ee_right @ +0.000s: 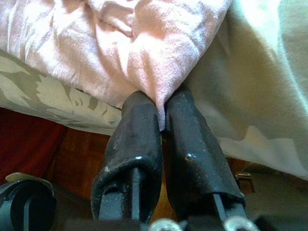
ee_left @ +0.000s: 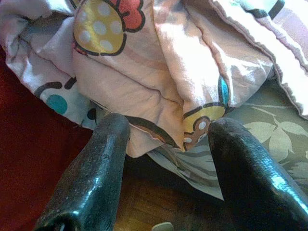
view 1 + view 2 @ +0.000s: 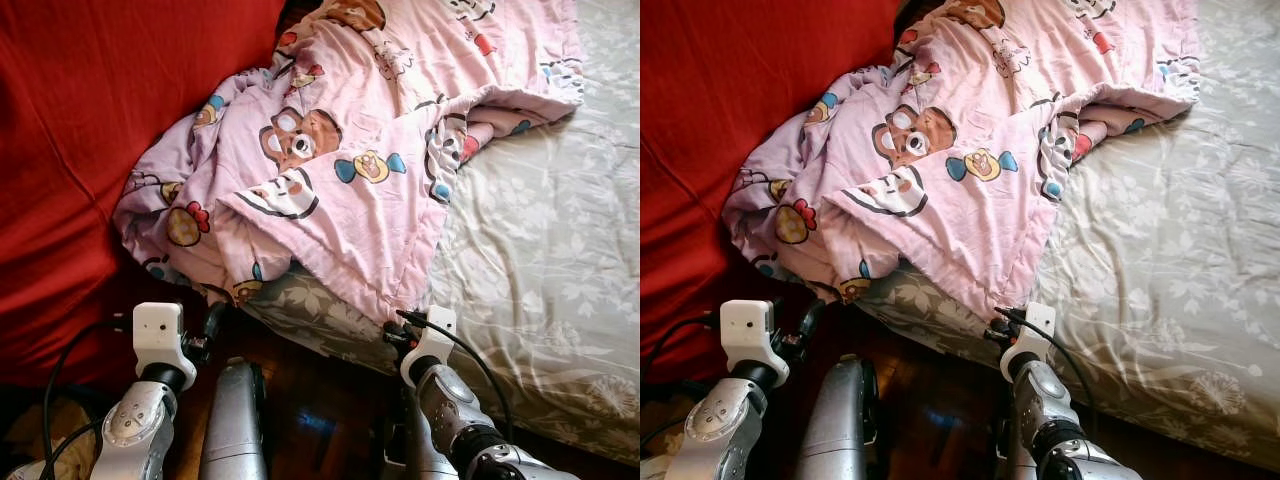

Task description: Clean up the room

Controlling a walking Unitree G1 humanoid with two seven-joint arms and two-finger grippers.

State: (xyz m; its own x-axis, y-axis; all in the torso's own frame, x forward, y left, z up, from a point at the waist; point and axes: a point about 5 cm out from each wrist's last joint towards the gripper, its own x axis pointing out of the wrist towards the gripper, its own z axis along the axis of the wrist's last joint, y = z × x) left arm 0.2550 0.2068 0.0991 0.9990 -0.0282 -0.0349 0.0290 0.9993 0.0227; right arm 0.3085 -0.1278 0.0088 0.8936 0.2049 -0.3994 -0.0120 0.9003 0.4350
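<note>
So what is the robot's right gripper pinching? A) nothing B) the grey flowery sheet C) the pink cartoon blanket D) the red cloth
C: the right gripper is shut on a corner of the pink cartoon blanket at the bed's edge.

Warm daylight falls across the bed (image 3: 560,260) from the far side, brightening the pink blanket (image 3: 340,150) and grey sheet, while the wooden floor (image 3: 310,420) beneath lies in deep shadow with one small bluish glint. Head views are sharp but unevenly exposed. At the wrists, the blanket blows out to near white, and the close black fingers (image 2: 96,173) look soft, catching small specular highlights.
</note>
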